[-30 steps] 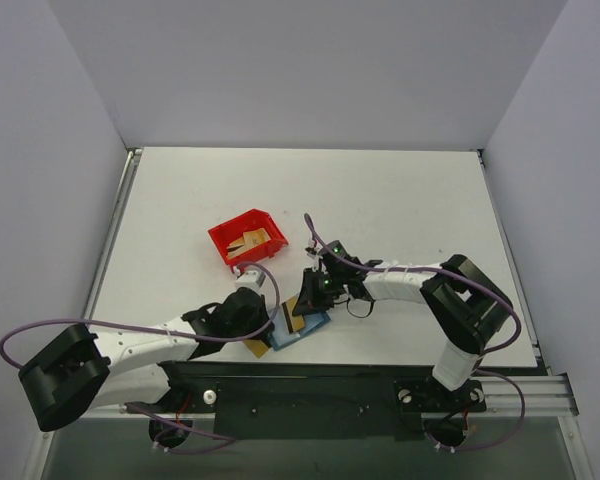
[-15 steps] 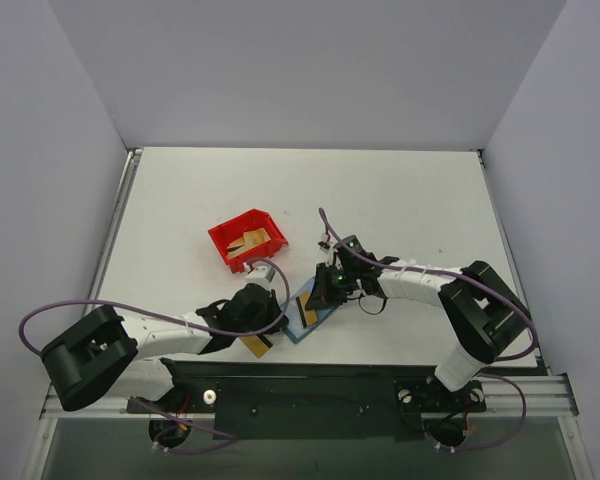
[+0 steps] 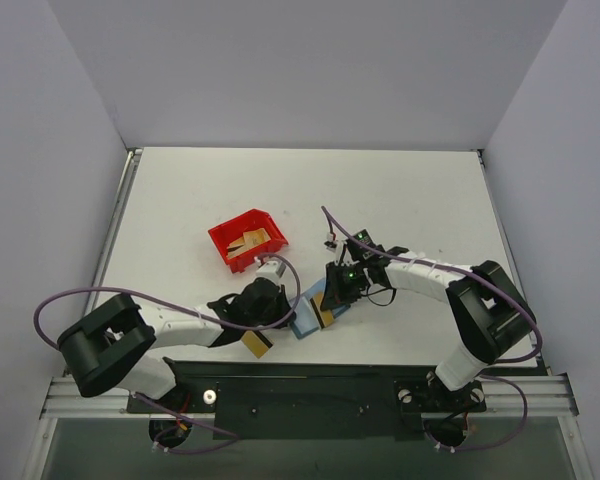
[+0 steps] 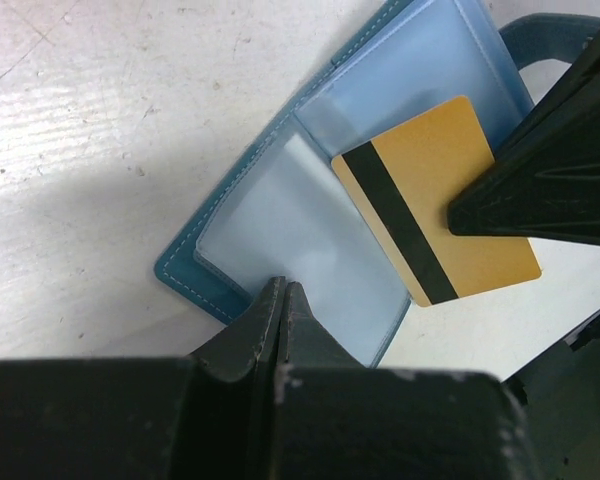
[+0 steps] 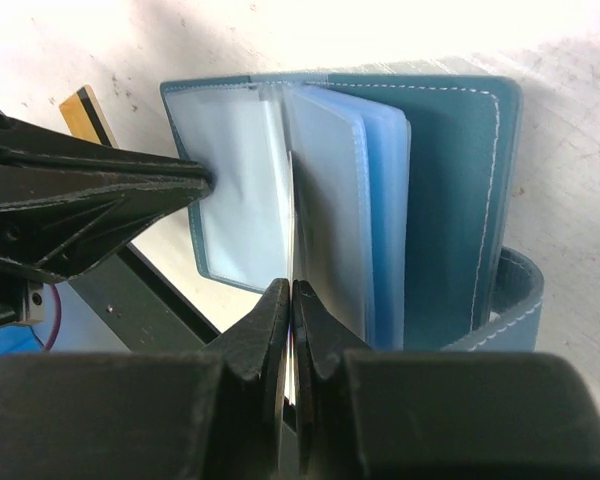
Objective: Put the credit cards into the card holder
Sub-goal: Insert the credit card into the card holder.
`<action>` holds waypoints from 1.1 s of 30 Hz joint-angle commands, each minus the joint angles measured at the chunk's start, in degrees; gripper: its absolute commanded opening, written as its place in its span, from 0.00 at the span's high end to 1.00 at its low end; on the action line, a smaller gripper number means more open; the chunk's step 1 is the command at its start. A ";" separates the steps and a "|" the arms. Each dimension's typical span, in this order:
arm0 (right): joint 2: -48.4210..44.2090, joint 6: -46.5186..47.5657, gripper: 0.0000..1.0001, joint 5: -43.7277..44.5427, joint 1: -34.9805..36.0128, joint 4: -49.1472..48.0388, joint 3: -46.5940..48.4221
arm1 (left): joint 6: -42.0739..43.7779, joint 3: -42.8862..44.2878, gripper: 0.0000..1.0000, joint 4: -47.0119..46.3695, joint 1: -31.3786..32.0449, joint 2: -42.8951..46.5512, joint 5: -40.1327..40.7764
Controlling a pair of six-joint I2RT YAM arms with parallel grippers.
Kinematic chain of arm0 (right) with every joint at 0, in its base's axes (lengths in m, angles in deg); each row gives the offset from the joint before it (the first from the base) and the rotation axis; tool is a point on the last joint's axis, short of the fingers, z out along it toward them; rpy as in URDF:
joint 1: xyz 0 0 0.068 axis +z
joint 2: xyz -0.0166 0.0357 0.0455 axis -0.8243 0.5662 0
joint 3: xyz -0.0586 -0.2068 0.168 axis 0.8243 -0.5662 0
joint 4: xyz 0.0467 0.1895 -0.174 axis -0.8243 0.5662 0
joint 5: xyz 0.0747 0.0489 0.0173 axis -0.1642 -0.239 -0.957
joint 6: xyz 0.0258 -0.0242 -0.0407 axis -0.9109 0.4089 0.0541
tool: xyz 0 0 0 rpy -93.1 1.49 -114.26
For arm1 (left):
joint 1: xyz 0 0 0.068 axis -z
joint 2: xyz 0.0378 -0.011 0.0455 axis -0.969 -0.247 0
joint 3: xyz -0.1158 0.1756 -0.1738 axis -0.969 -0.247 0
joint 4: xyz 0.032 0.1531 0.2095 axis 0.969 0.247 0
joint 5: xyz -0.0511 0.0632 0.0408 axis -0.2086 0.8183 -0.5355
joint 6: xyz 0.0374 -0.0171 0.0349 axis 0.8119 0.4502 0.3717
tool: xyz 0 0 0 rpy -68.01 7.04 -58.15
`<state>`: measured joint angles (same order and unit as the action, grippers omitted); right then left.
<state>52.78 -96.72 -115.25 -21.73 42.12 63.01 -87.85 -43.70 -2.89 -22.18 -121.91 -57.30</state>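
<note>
A loose card point(image 3: 258, 343) lies by the worktop's point(image 3: 400, 200) near edge, just on the near side of the left claw point(image 4: 285, 300). That claw, pressed together, rests its tips on the open wallet's point(image 4: 250, 220) nearest page edge. The right claw point(image 5: 293, 300) pinches a card point(image 4: 435, 215) over the other page. A red bin point(image 3: 248, 238) sits beyond the left claw, with bare worktop past both.

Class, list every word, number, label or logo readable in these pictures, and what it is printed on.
No readable text anywhere. The credit card shows only plain gold and a dark stripe; the card holder is unmarked; anything in the red bin is too small to read.
</note>
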 commanded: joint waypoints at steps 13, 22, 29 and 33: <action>-3.61 -8.05 1.00 8.48 3.91 0.06 -5.24 | 6.27 1.88 1.00 7.91 -6.93 -5.49 0.53; -6.50 -24.58 1.00 18.60 9.46 -10.12 -11.21 | 6.80 3.46 1.00 5.71 -7.11 -9.62 -0.88; -12.56 -21.00 1.00 21.68 9.11 -6.53 -10.34 | 6.80 2.41 1.00 4.39 -7.20 -9.89 -1.23; -14.51 -18.01 1.00 21.07 7.97 -4.43 -8.32 | 6.80 2.14 1.00 4.13 -7.20 -10.06 -1.23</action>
<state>40.91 -117.77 -96.95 -12.82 33.73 52.48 -83.02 -38.96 -6.32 -29.00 -128.68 -59.51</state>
